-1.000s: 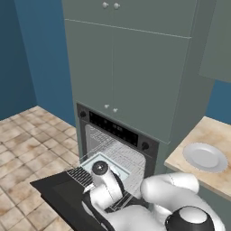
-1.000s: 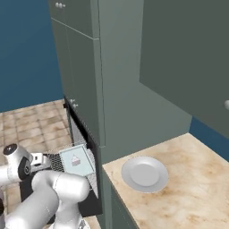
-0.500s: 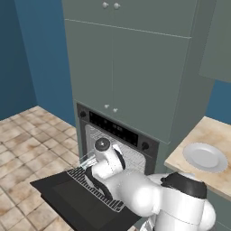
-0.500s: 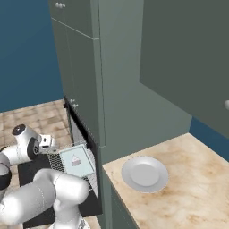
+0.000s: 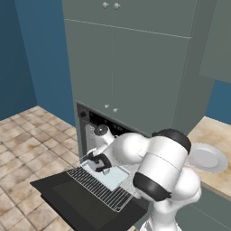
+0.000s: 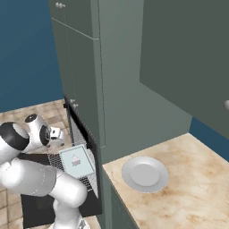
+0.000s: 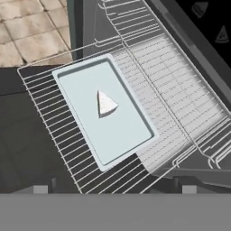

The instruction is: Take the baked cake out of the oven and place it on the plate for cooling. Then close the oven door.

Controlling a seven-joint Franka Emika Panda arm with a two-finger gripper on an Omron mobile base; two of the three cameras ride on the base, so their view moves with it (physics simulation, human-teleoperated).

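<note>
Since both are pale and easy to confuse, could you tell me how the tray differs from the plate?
The tray is rectangular and pale blue-white; the plate is round and white-grey. The tray lies on the pulled-out oven rack; the plate sits on the counter. The tray carries the cake slice; the plate carries nothing. Both have raised rims.

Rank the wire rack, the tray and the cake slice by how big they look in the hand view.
1. wire rack
2. tray, lying on the rack
3. baked cake, a small wedge on the tray
</note>
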